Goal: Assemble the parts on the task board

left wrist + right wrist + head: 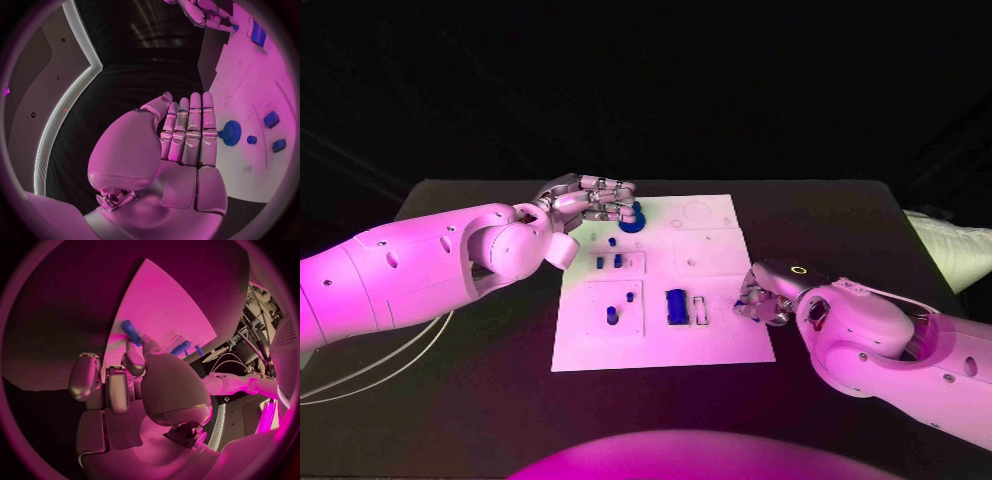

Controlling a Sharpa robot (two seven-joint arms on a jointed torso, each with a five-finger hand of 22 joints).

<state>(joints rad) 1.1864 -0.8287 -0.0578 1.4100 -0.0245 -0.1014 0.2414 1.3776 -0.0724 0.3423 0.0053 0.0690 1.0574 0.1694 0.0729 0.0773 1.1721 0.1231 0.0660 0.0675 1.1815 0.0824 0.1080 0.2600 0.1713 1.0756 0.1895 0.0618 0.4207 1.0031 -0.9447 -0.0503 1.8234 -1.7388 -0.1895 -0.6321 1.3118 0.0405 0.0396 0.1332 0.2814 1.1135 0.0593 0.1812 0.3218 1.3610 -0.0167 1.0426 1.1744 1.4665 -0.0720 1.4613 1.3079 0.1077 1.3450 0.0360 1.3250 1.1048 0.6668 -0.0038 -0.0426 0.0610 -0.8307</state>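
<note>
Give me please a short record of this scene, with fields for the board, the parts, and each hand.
board: white task board in the middle of the black table
parts: blue gear at the board's far left corner; long blue block near the middle; small blue pieces left of it
left hand: fingers straight, together, beside the gear; grip unclear
right hand: at the board's right edge, fingers curled; whether it holds something cannot be told

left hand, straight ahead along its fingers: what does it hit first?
Probably nothing close: the left hand has its fingers out flat, tips beside the gear on the task board. Depth is unclear; it may pass above.
</note>
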